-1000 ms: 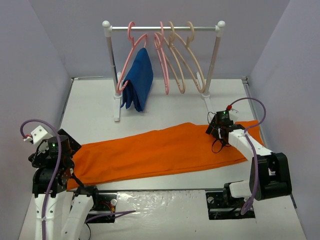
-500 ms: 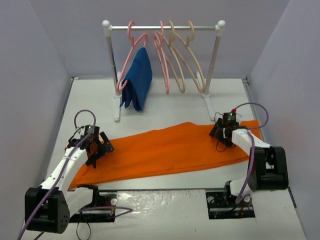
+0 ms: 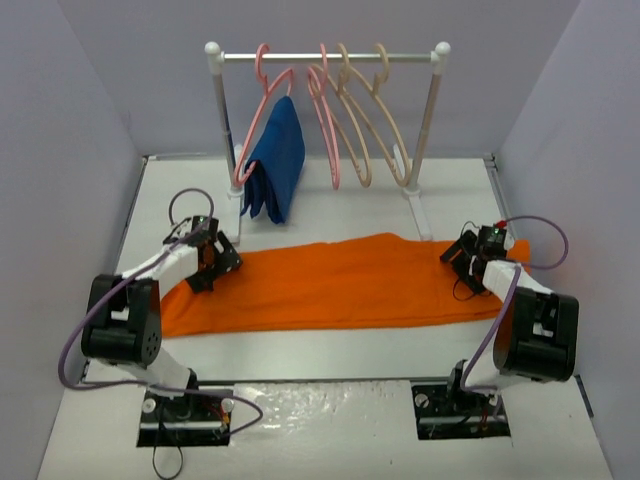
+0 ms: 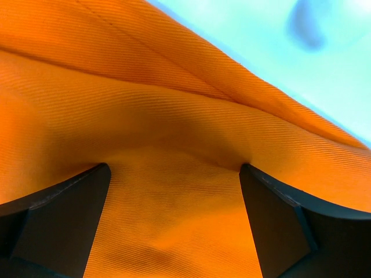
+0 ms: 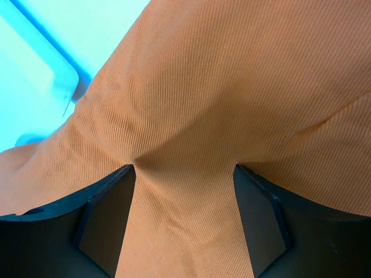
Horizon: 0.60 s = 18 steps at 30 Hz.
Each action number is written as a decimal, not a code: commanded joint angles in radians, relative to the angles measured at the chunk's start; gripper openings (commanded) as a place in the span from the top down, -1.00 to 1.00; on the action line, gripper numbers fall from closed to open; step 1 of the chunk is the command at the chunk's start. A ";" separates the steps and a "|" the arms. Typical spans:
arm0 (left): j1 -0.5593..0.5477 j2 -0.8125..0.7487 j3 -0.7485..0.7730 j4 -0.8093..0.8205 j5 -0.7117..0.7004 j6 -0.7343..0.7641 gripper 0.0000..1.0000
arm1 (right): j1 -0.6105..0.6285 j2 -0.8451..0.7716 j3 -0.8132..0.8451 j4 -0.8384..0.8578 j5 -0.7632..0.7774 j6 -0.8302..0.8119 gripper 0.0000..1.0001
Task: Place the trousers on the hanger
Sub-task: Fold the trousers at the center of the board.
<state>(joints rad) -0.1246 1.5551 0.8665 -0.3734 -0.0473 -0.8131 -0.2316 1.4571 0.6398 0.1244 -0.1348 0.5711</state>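
Grasp stage: with left fingers [image 4: 58, 220] and right fingers [image 5: 98, 226] spread wide over trousers [image 3: 340, 285], seemingly unpinched, close, then carry to hanger [image 3: 388, 125].

Orange trousers [image 3: 340, 285] flat, lengthwise across table; beige hanger [image 3: 398, 150] hanging on rail.

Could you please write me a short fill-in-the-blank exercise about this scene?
The trousers lie flat on the ____. The blue garment hangs from a ____ hanger. The rail carries ____ hangers in all. The left gripper and right gripper sit on the trousers' ends with jaws ____.
Missing: table; pink; four; open.
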 commanded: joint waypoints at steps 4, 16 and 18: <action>0.000 -0.019 0.070 0.067 0.059 0.008 -0.84 | -0.012 0.017 0.030 -0.046 0.069 -0.056 -0.32; 0.389 -0.475 0.053 -0.290 0.066 0.293 -0.84 | 0.293 -0.315 0.107 -0.121 0.045 -0.168 -0.33; 0.442 -0.435 0.067 -0.308 0.081 0.335 -0.82 | 0.333 -0.334 0.105 -0.121 0.006 -0.179 -0.33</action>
<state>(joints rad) 0.2030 1.0574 0.8905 -0.5733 -0.0210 -0.6295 0.0449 1.1766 0.7069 0.0113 -0.0778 0.4419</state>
